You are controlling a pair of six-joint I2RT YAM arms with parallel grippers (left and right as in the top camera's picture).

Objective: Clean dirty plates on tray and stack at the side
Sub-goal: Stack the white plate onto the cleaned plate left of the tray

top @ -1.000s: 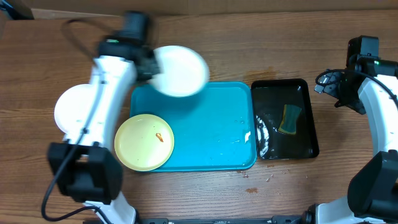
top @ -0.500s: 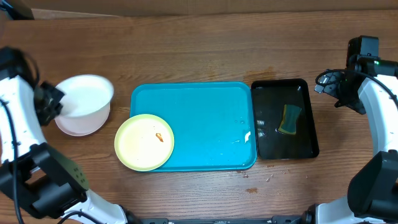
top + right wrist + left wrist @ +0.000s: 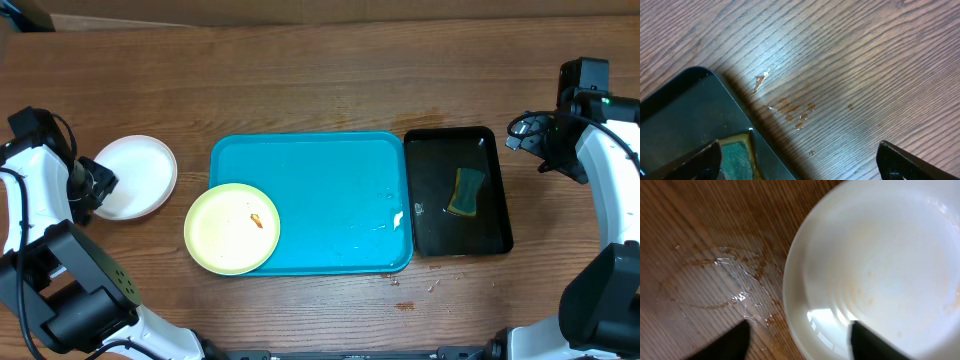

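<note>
A white plate point(image 3: 135, 177) lies on the wood left of the cyan tray point(image 3: 330, 190). In the left wrist view this white plate point(image 3: 880, 265) fills the right side, with faint brownish streaks on it. My left gripper point(image 3: 93, 187) is at its left rim, open; its fingers point(image 3: 732, 342) straddle the rim without pinching it. A yellow-green plate point(image 3: 232, 228) with a small orange smear sits on the tray's front left corner and overhangs the edge. My right gripper point(image 3: 522, 135) hovers open beyond the black tray's far right corner, holding nothing.
A black tray point(image 3: 490, 235) right of the cyan one holds water and a green-yellow sponge point(image 3: 466, 192); its corner point(image 3: 685, 100) and the sponge point(image 3: 735, 155) show in the right wrist view. Water drops point(image 3: 790, 112) and a wet ring point(image 3: 725, 280) lie on the wood.
My left arm swung the white plate from above the tray's far left corner over to the left, set it down on the other white plate there, and opened its jaws. Right arm unchanged.
</note>
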